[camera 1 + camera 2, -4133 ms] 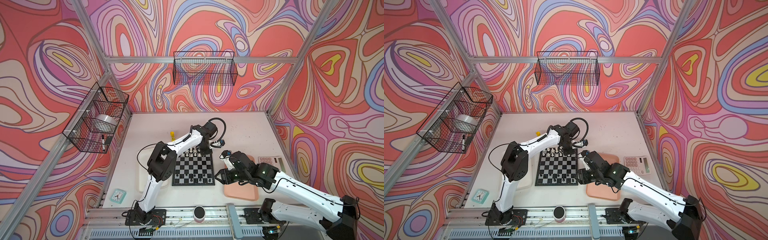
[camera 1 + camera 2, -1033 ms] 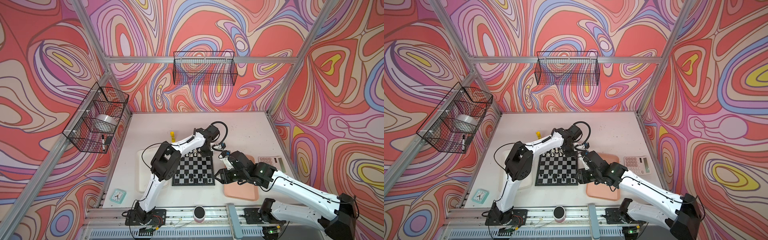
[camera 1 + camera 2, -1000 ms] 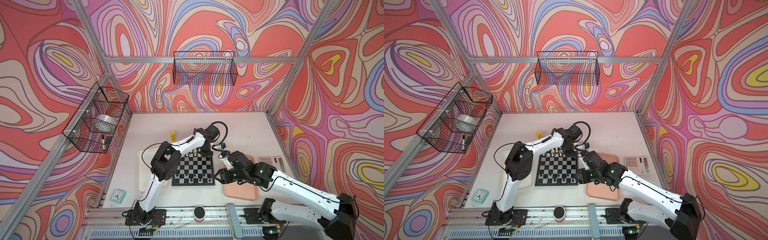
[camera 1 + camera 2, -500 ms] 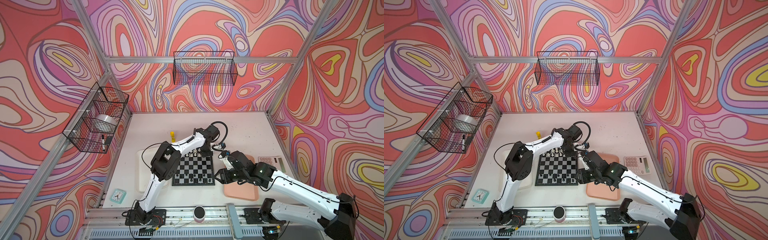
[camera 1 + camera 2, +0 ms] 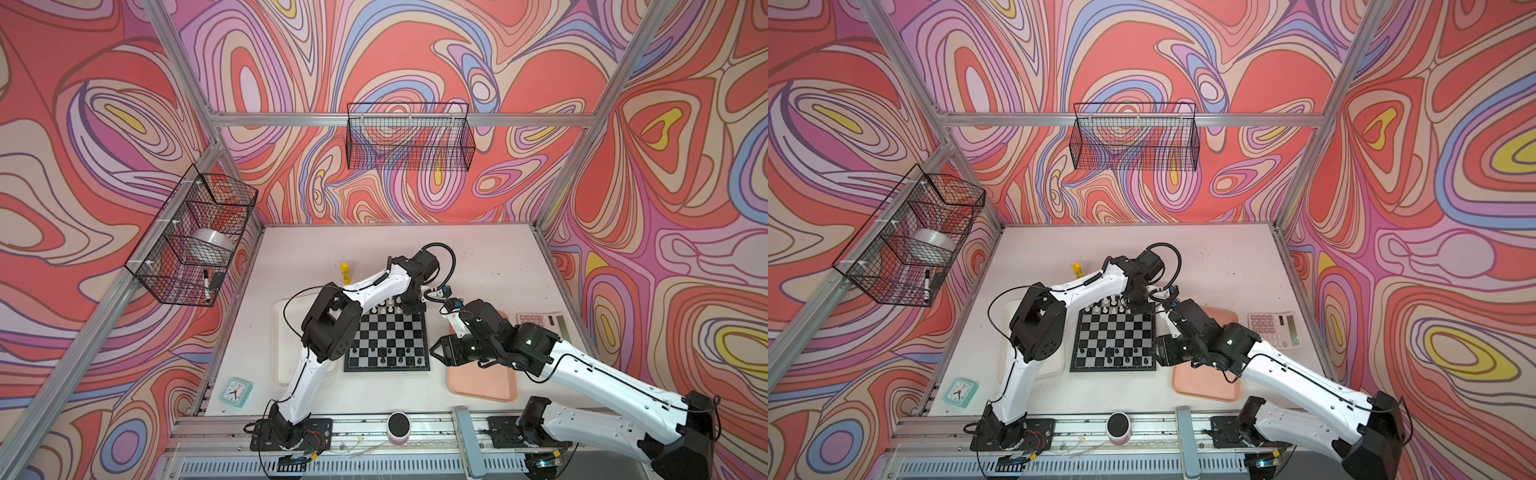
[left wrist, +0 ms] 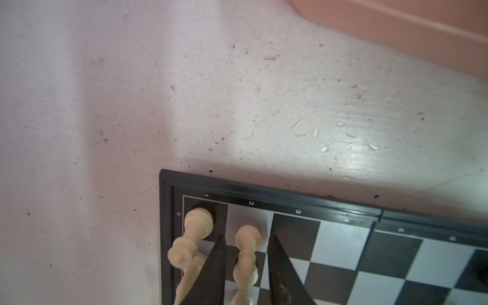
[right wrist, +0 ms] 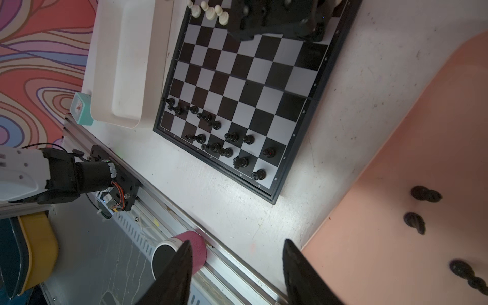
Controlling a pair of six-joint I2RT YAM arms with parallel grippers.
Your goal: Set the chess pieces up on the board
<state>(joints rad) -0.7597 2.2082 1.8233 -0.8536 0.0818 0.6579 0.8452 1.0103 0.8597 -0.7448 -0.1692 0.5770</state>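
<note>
The board (image 5: 388, 332) lies mid-surface (image 5: 478, 257), checked black and silver. Cream pieces (image 5: 384, 309) stand along its far edge, black pieces (image 5: 382, 353) crowd its two near rows, and a few more black ones (image 7: 425, 194) lie on the pink tray (image 7: 396, 132) just beside it. The left arm (image 5: 374, 286) reaches to the board's far right corner with its wrist bent down, its jaws released and straddling an upright cream piece (image 6: 245, 258) with a sliver of gap either side. The right arm (image 5: 582, 374) crooks low by the tray's board-side edge, its jaws parted wide and empty.
</note>
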